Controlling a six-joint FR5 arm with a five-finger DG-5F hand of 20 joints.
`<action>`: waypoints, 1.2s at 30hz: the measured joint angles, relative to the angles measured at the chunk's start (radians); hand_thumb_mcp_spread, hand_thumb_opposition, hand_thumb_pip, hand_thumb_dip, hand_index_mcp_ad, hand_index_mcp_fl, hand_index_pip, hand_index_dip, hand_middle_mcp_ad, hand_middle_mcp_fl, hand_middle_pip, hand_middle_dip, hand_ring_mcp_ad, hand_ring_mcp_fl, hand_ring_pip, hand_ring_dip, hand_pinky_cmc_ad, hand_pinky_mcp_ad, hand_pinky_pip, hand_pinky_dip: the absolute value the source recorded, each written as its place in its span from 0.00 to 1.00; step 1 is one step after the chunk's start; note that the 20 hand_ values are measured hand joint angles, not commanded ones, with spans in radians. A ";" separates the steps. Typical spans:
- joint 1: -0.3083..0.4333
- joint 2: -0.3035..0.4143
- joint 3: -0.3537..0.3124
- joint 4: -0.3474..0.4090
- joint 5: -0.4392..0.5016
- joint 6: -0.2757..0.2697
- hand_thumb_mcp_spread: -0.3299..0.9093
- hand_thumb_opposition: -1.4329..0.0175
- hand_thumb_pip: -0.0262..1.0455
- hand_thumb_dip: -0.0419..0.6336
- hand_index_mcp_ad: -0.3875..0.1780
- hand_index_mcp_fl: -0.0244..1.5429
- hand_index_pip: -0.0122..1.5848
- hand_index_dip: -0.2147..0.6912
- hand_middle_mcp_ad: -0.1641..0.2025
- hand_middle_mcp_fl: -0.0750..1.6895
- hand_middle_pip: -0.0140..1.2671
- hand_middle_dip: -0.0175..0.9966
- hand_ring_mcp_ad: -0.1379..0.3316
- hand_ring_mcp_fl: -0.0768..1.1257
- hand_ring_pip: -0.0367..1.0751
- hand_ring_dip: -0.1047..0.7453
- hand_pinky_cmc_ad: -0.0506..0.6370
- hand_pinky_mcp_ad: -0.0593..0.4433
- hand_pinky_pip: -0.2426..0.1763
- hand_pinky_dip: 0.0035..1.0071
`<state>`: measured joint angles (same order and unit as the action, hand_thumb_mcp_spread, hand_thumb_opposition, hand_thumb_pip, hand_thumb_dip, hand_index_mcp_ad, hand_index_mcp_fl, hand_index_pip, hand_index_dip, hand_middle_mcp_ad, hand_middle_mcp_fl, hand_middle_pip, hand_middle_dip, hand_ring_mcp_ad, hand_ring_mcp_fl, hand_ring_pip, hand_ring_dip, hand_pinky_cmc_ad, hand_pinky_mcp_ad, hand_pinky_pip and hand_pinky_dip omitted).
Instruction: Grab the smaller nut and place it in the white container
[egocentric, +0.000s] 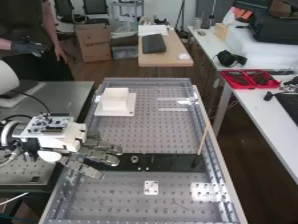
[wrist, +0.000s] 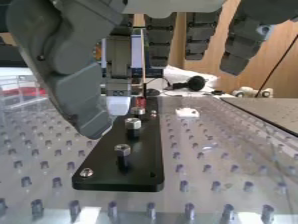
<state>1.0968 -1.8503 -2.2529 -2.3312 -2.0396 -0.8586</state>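
In the high view the hand is over the black bar's left end, its fingers loosely extended. The wrist view has the thumb of the hand and the fingers hanging apart, open, with nothing between them. Below them on the flat black bar, the smaller nut tops a dark post nearest the camera. Behind it stands the larger nut, then the bearing. The bearing lies just right of the fingertips in the high view. A white container sits toward the bench's far left.
A thin rod rises from the black bar's right part. A small white plate lies on the bench below the bar. Metal rails border the perforated bench. Red trays are on the right table.
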 joint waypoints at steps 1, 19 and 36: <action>0.000 -0.001 -0.003 0.004 0.002 0.000 0.59 0.41 0.72 0.37 0.42 0.02 0.98 0.51 0.62 0.04 0.11 0.25 0.64 0.06 0.10 0.23 0.65 0.73 0.36 0.18; 0.001 -0.036 -0.011 0.032 0.026 -0.051 0.59 0.41 0.72 0.37 0.42 0.02 0.98 0.51 0.62 0.04 0.11 0.25 0.64 0.06 0.10 0.24 0.65 0.74 0.37 0.17; -0.005 -0.055 0.012 0.021 0.014 -0.069 0.59 0.41 0.72 0.37 0.41 0.02 0.98 0.51 0.62 0.04 0.11 0.25 0.63 0.06 0.09 0.24 0.65 0.74 0.37 0.17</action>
<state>1.0915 -1.9051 -2.2410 -2.3103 -2.0259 -0.9279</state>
